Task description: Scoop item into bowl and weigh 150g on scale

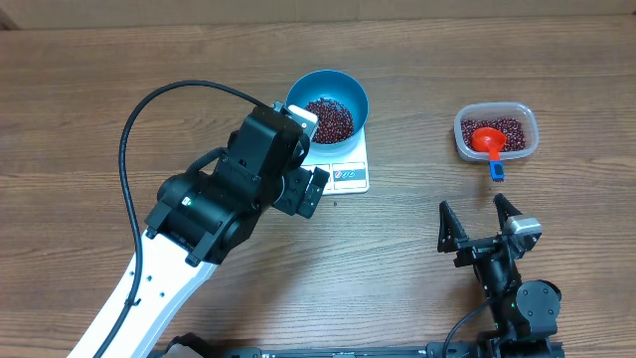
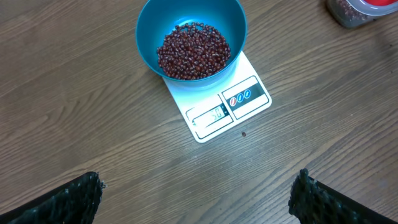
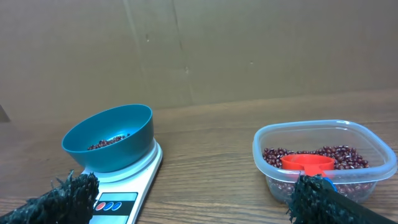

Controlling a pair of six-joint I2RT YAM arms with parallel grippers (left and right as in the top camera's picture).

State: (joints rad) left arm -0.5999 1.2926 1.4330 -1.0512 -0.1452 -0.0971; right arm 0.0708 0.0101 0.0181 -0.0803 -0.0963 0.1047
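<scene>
**Desk lead:** So, where do the beans stand?

**Operator:** I see a heap of beans inside the blue bowl. The bowl sits on the white scale and covers its far part. From the middle of the desk in my overhead view, that lies toward twelve o'clock. The scale's display edge pokes out at the bowl's five o'clock. I cannot read the digits.

**Desk lead:** And the rest of them?

**Operator:** More beans lie in the clear tub at about two o'clock, well apart from the scale. The red scoop rests in it with its cup on the beans. Its blue handle end sticks past the tub's rim at six o'clock.

**Desk lead:** Your hands?

**Operator:** My left hand hovers over the desk at the scale's nine o'clock side. Its fingers are spread wide with nothing between them. My right hand is near three o'clock on the desk, at the tub's six o'clock. It is also spread wide and empty, and it faces the tub.

**Desk lead:** Anything loose?

**Operator:** One stray bean lies on the desk just beside the scale's display edge.
</scene>
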